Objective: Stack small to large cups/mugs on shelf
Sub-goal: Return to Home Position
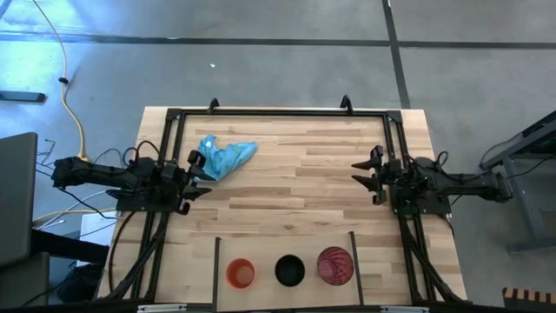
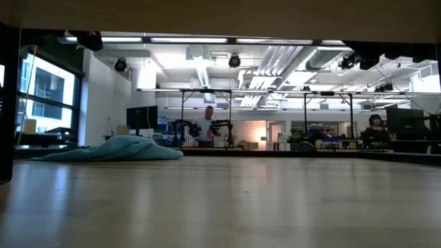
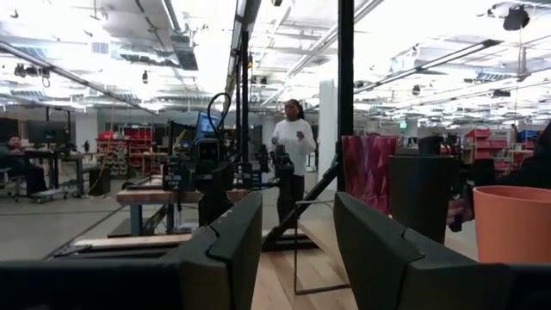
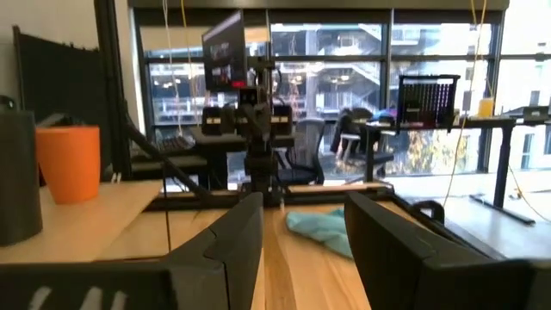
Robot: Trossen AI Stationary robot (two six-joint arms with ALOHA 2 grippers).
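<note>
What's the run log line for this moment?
orange cup, black cup, red cup: side by side on shelf, not nested | left gripper: open, left edge | right gripper: open, right edge

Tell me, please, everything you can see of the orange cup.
The orange cup is small, handleless and opaque, plastic by its look, tapering slightly toward its base. It stands upright, mouth up, on the wooden shelf, leftmost of three cups in the high view, beside the black cup but apart from it. Only the wood beneath touches it.
</note>
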